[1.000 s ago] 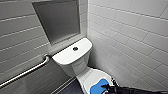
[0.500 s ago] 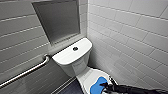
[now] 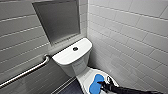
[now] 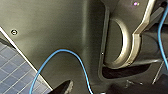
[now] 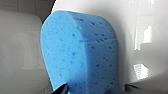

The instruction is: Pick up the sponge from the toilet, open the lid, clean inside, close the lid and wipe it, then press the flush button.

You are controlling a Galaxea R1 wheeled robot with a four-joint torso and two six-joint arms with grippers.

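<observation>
Right hand on the sponge, down on the toilet lid

The dark right hand (image 3: 102,84) comes in from the lower right and sits clamped on the bright blue, chunky, porous sponge (image 3: 95,84), its tips at either side of the foam in the right wrist view. The sponge rests against the glossy white oval lid (image 3: 85,78) of the white ceramic toilet (image 3: 76,67), and the lid is down. Behind it, the small dark round flush button (image 3: 75,48) sits in the middle of the flat tank top, well apart from the sponge. A silver metal grab bar (image 3: 25,72) runs along the grey tiled wall (image 3: 130,37) beside the tank.
</observation>
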